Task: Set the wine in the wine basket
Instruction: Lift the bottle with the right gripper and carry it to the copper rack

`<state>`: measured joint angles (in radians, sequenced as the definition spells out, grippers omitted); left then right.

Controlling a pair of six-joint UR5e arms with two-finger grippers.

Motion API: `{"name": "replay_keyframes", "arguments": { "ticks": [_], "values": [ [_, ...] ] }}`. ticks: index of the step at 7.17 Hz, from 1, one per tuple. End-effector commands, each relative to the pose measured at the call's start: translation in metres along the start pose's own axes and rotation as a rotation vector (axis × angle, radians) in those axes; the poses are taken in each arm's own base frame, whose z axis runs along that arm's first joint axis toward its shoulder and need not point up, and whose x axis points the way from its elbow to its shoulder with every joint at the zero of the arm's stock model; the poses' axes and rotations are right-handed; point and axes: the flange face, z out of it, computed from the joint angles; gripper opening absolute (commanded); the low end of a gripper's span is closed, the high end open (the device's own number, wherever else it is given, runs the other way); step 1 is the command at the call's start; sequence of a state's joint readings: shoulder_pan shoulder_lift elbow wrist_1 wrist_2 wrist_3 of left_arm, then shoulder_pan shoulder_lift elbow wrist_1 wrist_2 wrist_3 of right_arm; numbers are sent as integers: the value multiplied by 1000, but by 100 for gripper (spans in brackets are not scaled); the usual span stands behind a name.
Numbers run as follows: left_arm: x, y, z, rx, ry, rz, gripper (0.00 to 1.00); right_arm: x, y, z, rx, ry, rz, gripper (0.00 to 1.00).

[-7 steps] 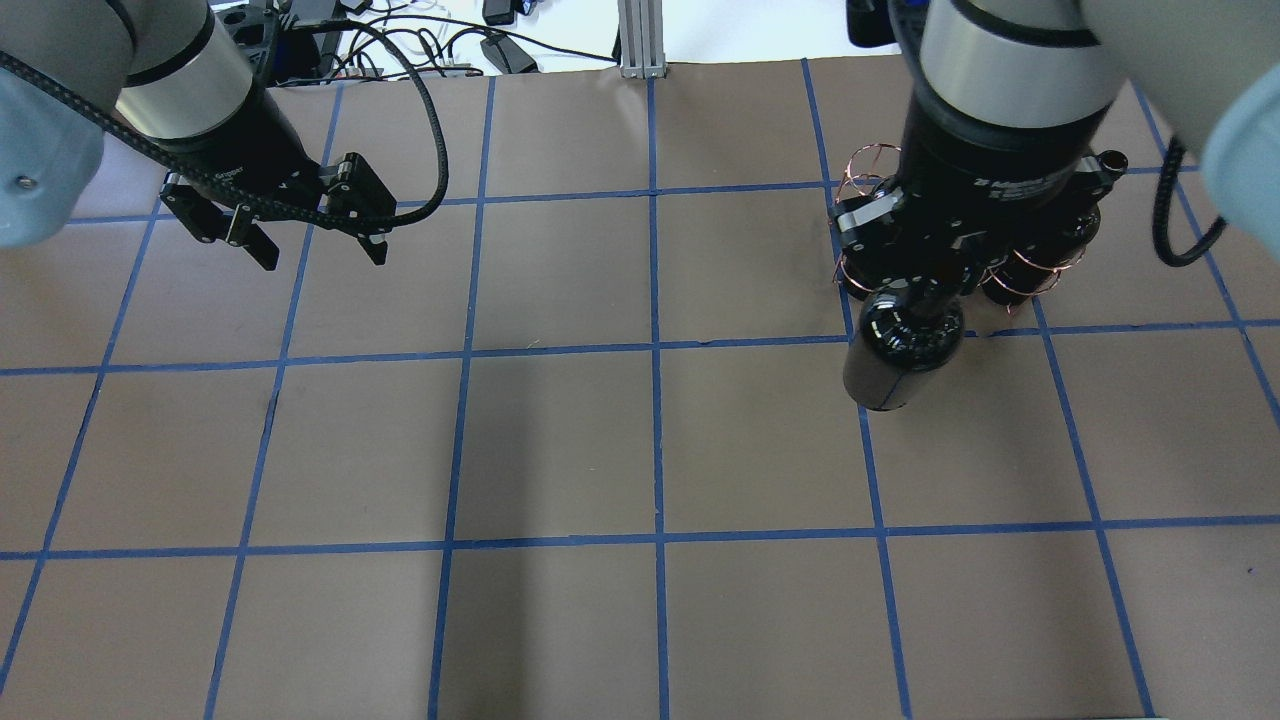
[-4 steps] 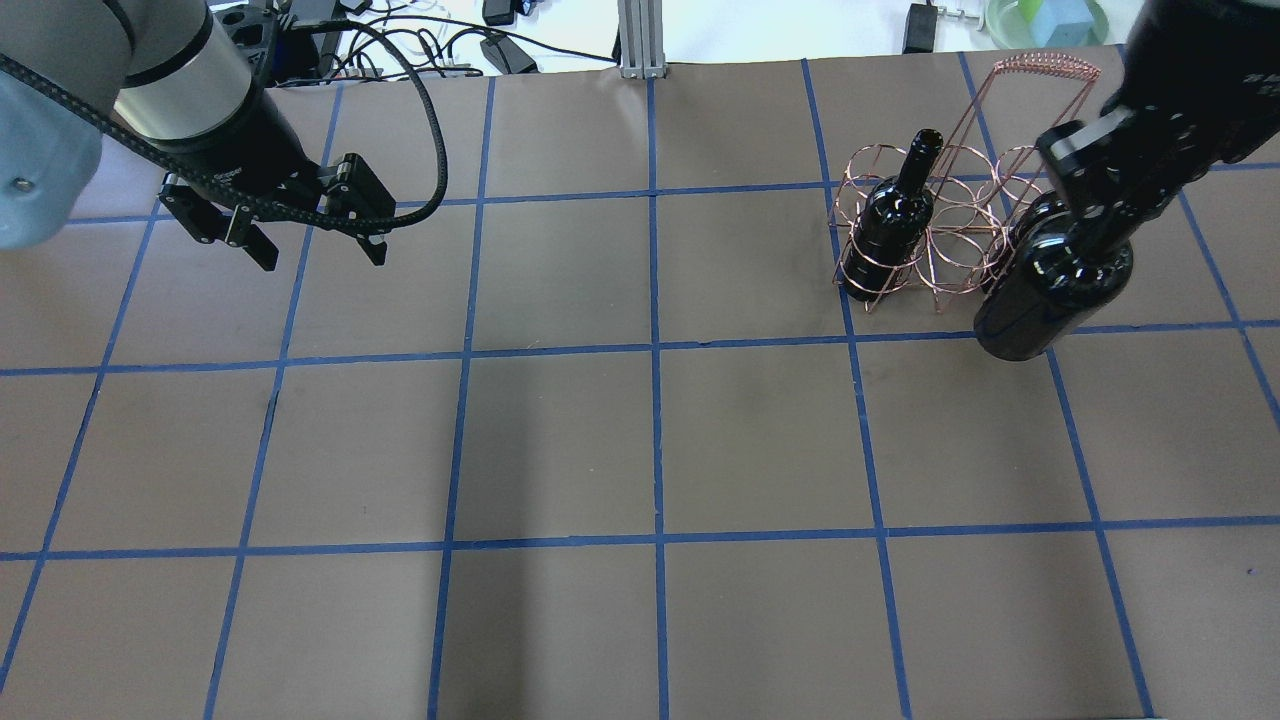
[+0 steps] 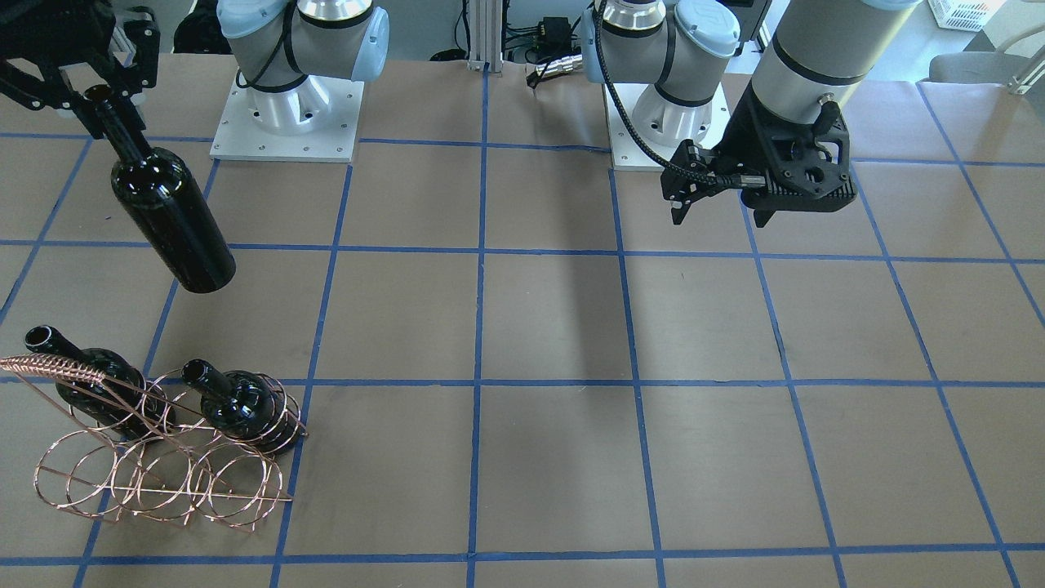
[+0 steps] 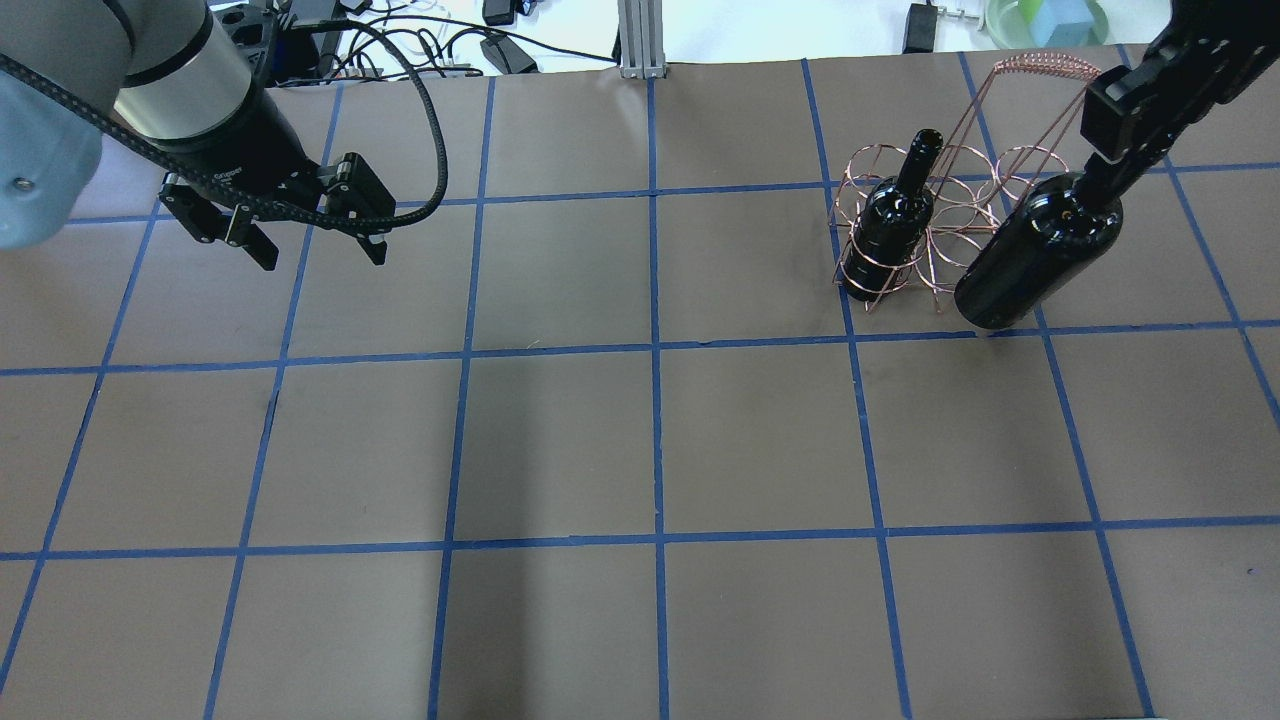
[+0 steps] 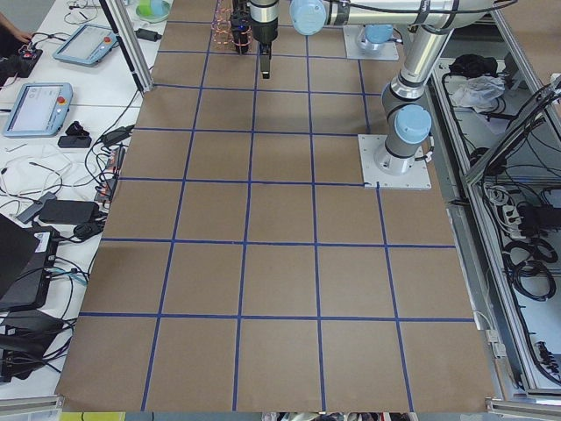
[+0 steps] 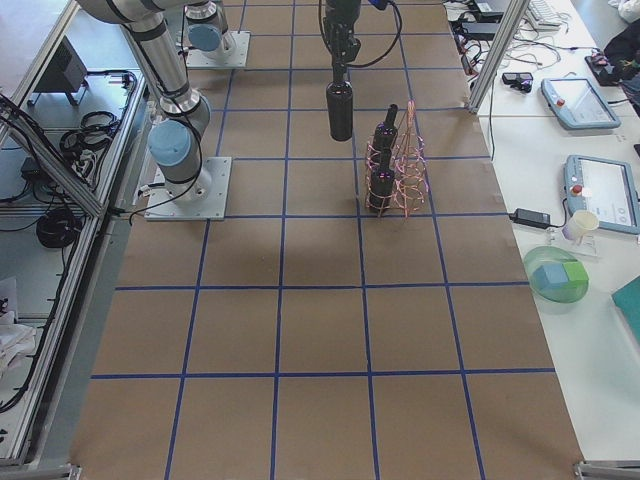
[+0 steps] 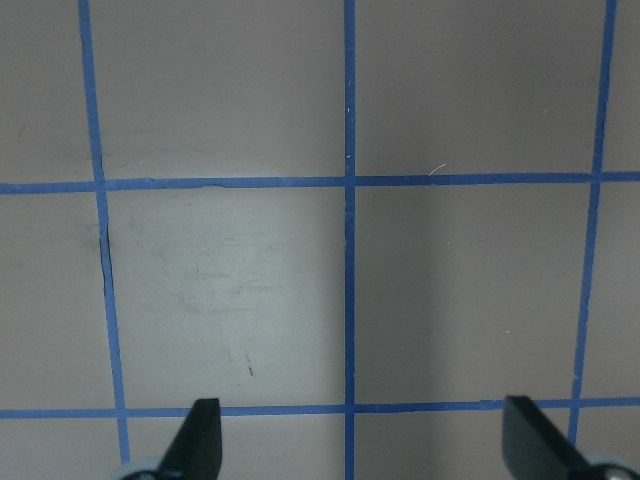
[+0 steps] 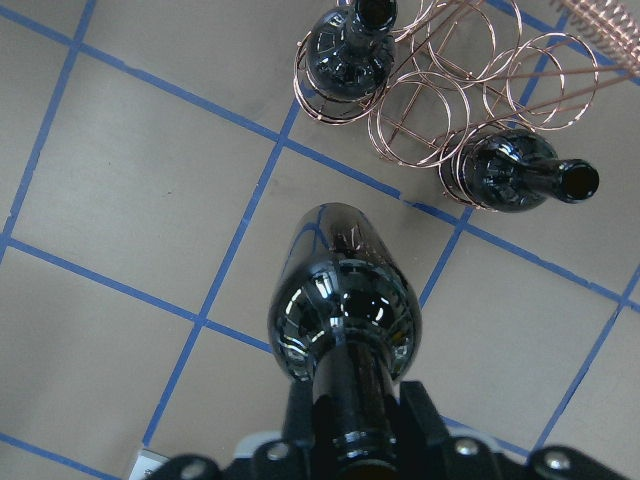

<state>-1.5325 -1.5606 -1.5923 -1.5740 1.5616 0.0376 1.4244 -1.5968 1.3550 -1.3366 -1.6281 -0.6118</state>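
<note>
My right gripper (image 4: 1112, 150) is shut on the neck of a near-black wine bottle (image 4: 1035, 255) and holds it upright in the air, clear of the table, by the basket's right front. The right wrist view shows the held bottle (image 8: 345, 310) between the pads (image 8: 418, 405). The copper wire basket (image 4: 950, 215) stands at the far right of the table with two alike bottles in its loops (image 3: 94, 384) (image 3: 241, 404). One of them, on the left (image 4: 895, 220), shows from overhead. My left gripper (image 4: 323, 260) hangs open and empty at the far left.
The basket's tall twisted handle (image 4: 1045, 65) rises at its back. The other basket loops (image 3: 155, 482) hold nothing. Cables and a green bowl (image 4: 1045, 15) lie beyond the table's far edge. Blue tape lines (image 4: 655, 345) grid the brown table.
My right arm has swung the held bottle from the basket's left front across to its right side and lifted it a little farther back. The left arm has not moved.
</note>
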Motion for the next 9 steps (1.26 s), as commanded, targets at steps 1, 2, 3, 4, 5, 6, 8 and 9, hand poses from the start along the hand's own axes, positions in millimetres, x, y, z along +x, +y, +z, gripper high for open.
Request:
{"name": "replay_keyframes", "arguments": {
  "ticks": [1, 2, 3, 4, 5, 6, 8, 9],
  "values": [
    [0, 0, 0, 1, 0, 1, 100, 17, -18, 8, 22, 26, -72, 0],
    [0, 0, 0, 1, 0, 1, 100, 25, -28, 12, 46, 47, -77, 0],
    [0, 0, 0, 1, 0, 1, 100, 40, -34, 12, 69, 91, -117, 0],
    [0, 0, 0, 1, 0, 1, 100, 51, -37, 17, 67, 90, -114, 0],
    [0, 0, 0, 1, 0, 1, 100, 59, -46, 23, 84, 107, -143, 0],
    [0, 0, 0, 1, 0, 1, 100, 63, -50, 27, 90, 107, -142, 0],
    [0, 0, 0, 1, 0, 1, 100, 68, -59, 37, 91, 97, -144, 0],
    [0, 0, 0, 1, 0, 1, 100, 70, -61, 37, 99, 108, -154, 0]
  ]
}}
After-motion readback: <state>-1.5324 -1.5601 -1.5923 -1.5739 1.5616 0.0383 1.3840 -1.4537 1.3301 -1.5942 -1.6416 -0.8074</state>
